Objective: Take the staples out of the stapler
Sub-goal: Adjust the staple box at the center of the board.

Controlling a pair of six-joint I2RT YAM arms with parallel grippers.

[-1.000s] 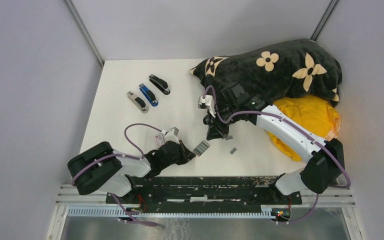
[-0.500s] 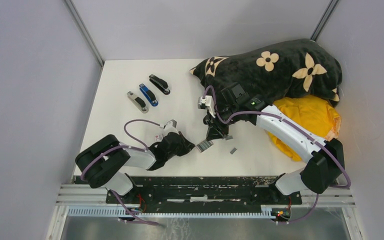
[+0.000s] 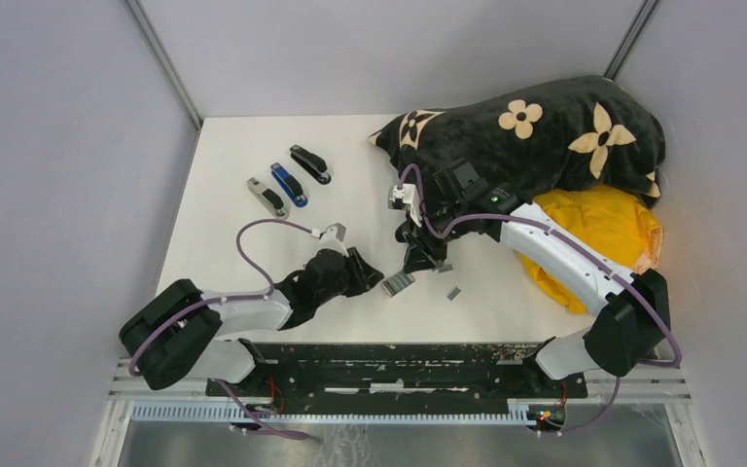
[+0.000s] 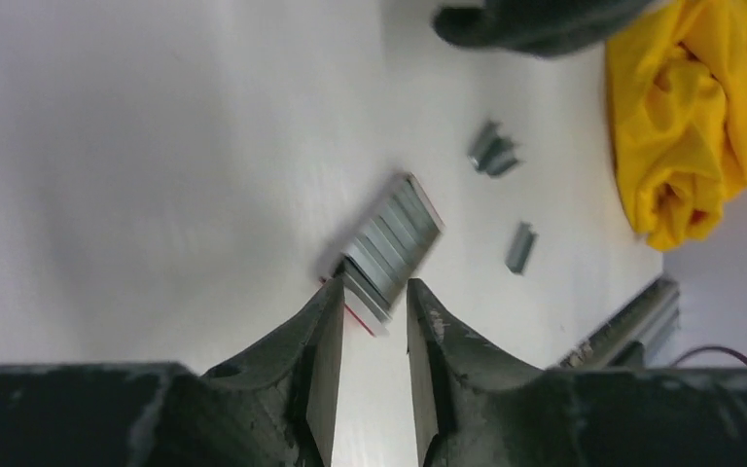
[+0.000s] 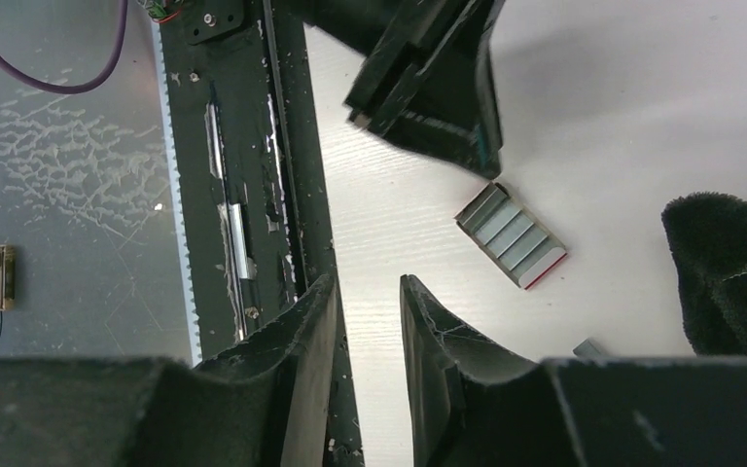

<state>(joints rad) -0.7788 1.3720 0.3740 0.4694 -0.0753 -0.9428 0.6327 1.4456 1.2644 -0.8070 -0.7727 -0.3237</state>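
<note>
From above, the staples [image 3: 454,292] lie loose on the table [image 3: 224,253] near its front edge, right of a small box [image 3: 397,283]. Bare room spreads left toward three staplers [image 3: 289,185]. The left gripper [image 3: 373,277] reaches in low beside the box, and the right gripper [image 3: 418,261] points down near a blanket [image 3: 545,131].

Left wrist: fingers slightly apart and empty, the box at their tips, staples beyond.

Right wrist: fingers slightly apart and empty, high over the table.

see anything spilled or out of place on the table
Yes: two loose staple strips lie scattered on the table beside the staple box. A blanket and yellow cloth crowd the right side.
</note>
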